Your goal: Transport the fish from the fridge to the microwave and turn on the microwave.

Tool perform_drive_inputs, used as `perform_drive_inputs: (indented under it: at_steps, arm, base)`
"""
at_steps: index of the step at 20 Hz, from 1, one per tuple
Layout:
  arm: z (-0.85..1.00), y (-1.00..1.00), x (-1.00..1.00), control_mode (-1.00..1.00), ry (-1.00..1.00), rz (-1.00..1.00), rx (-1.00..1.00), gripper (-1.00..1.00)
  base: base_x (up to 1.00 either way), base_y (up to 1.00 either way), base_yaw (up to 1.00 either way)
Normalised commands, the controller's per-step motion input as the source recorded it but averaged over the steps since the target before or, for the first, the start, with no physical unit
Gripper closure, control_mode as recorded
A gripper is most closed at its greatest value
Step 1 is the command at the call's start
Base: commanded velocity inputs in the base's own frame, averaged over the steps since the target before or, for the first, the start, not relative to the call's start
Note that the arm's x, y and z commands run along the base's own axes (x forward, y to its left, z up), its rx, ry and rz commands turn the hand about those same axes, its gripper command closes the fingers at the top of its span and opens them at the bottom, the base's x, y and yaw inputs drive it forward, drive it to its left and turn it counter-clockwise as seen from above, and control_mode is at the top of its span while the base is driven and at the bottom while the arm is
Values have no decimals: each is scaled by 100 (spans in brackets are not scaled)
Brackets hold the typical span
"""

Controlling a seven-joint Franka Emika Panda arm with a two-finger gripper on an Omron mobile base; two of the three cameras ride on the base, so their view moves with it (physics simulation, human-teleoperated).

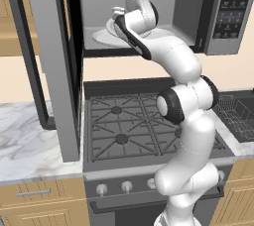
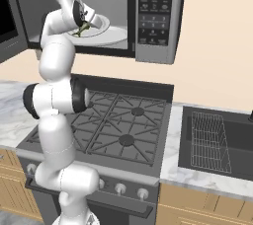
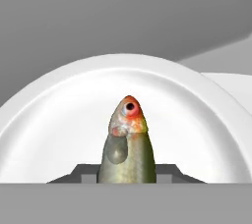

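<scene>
Green-grey fish (image 3: pixel 127 149), orange head, sits between the gripper (image 2: pixel 85 24) fingers, head pointing out over the white plate (image 3: pixel 59 120) inside the open microwave (image 2: pixel 157 17). Fingers look clamped on its body; whether it touches the plate, can't tell. Likely light, slim, probably slick, so hold mid-body across the narrow width, not the tapered head. Release low over plate centre.

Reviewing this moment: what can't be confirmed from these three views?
- Fish tail and the jaws' contact on it: cut off by the hand view's bottom edge.
- Whether the fish touches the turntable plate: not readable.
- Microwave button labels: too small in the right base view.
</scene>
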Motion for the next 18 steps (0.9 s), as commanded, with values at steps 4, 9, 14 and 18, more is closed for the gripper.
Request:
perform_drive_inputs:
  at_steps: [4, 9, 14, 18]
  arm:
    - [-1, 0, 9, -100, 0, -1, 0, 100]
    - [0, 0, 0, -100, 0, -3, 0, -100]
    - [0, 0, 0, -100, -3, -2, 0, -100]
    - [13, 0, 0, -100, -9, -2, 0, -100]
  base:
    - [0, 0, 0]
    - [0, 0, 0]
    - [0, 0, 0]
    - [0, 0, 0]
